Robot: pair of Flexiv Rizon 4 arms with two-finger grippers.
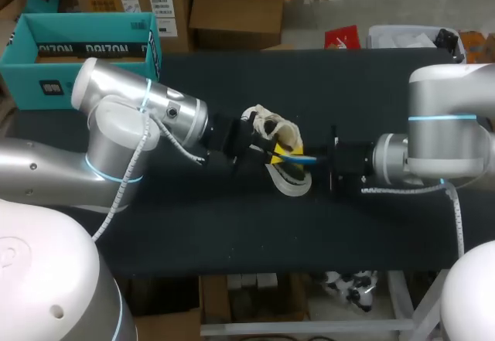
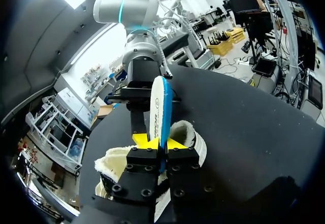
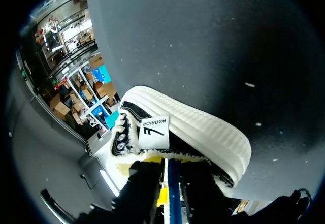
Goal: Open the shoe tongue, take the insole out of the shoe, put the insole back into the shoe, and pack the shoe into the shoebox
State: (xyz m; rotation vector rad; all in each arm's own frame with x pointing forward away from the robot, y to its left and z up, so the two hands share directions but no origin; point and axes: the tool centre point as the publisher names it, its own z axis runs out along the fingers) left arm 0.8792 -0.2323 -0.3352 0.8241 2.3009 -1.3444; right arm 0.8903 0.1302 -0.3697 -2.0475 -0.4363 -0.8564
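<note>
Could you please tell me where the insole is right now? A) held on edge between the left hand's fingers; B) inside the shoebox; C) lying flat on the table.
A: in the left wrist view the insole stands on edge, pinched from both sides by the yellow tips of the left hand, just above the shoe.

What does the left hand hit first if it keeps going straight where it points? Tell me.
Most likely the right hand, which faces it close ahead along the insole that the left hand grips. The exact gap between the two is unclear.
</note>
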